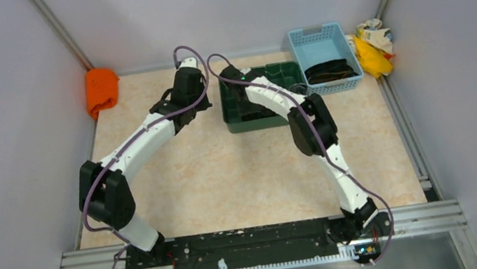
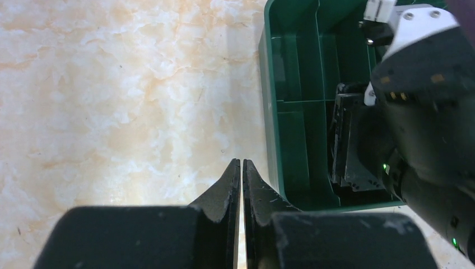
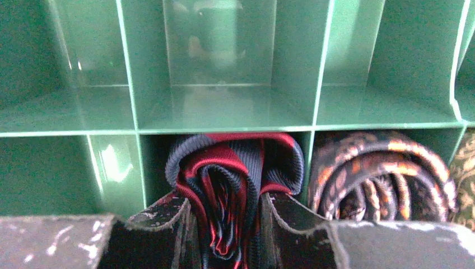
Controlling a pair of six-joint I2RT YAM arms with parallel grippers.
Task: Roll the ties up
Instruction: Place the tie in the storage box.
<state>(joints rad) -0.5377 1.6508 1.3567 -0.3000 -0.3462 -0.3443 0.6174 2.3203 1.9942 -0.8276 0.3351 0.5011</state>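
A rolled dark red and navy tie (image 3: 229, 168) stands in a front compartment of the green divided box (image 3: 224, 106). My right gripper (image 3: 227, 204) is shut on that roll, one finger on each side. In the compartment to its right sits a rolled brown tie (image 3: 381, 174) with an orange pattern. From above, the right gripper (image 1: 234, 83) reaches down into the green box (image 1: 235, 126). My left gripper (image 2: 241, 163) hangs shut and empty over the bare tabletop, just left of the green box (image 2: 271, 112); from above the left gripper (image 1: 189, 89) is beside the box's left wall.
A blue basket (image 1: 328, 70) with dark ties stands at the back right, next to the green box. Yellow and cream rags (image 1: 370, 47) lie right of it. An orange cloth (image 1: 101, 90) lies at the back left corner. Grey walls enclose the table.
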